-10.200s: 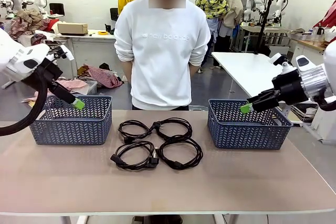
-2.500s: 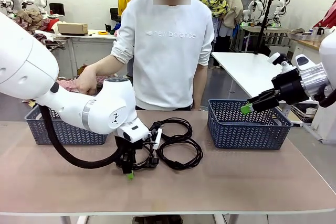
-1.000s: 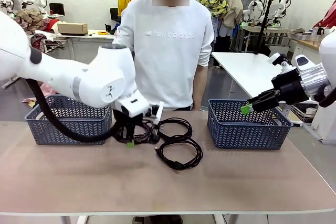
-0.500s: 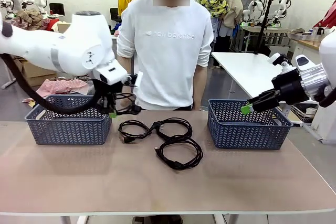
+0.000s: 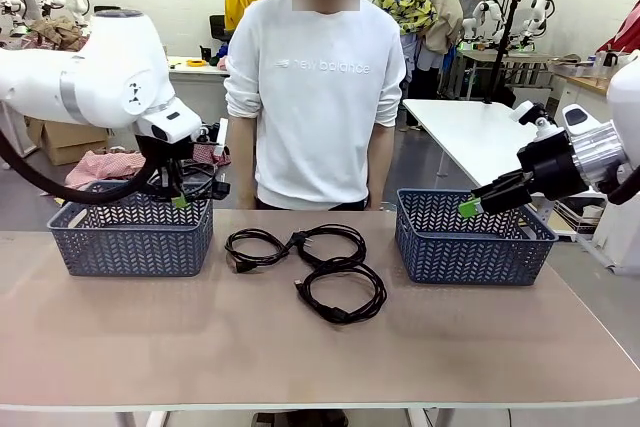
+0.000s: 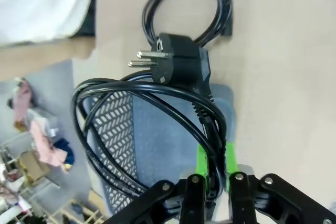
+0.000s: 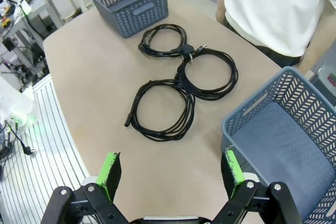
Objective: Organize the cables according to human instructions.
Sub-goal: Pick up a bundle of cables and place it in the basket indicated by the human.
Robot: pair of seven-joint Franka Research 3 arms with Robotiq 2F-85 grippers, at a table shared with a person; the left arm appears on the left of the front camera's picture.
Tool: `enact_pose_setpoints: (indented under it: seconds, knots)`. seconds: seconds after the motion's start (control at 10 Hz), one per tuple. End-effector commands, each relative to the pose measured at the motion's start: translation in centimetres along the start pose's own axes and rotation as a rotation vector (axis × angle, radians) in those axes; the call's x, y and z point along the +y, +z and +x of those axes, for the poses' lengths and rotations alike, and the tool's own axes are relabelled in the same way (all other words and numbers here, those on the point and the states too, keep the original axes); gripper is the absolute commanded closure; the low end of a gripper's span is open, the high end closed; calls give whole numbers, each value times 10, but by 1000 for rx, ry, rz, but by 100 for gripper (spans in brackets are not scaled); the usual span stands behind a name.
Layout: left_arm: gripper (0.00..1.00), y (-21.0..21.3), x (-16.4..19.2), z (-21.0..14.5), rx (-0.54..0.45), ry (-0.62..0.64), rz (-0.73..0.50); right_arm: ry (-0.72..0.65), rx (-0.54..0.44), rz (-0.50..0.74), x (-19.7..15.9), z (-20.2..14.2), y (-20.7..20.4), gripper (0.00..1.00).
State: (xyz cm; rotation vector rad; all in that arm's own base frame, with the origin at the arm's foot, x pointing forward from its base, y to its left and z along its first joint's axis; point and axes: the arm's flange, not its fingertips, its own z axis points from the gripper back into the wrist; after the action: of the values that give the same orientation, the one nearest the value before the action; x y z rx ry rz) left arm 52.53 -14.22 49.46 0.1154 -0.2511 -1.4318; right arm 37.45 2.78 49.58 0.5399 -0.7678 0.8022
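Tan table (image 5: 150,347) with two baskets and loose cables.
Left basket (image 5: 130,245) and right basket (image 5: 470,252) toward the far edge; between them three coiled black cables (image 5: 340,317), lying close together, touching.

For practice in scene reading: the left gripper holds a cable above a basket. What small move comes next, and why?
Probably carry the left gripper further over the basket before releasing: it is shut on the cable, whose plug hangs past the rim.

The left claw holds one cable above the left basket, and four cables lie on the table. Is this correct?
Not quite. Three cables lie on the table, not four; the right wrist view shows this. The left claw does hold one cable above the left basket.
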Motion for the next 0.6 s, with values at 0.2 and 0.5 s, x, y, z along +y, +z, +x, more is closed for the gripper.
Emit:
enact_pose_setpoints:
  seconds: [0.2,0.5]
  knots:
    - [100,-10,20,-18,8,80,-3,21,-27,10,-3,2,-2,0]
    - [100,-18,33,-28,49,134,15,21,-27,10,-3,2,-2,0]
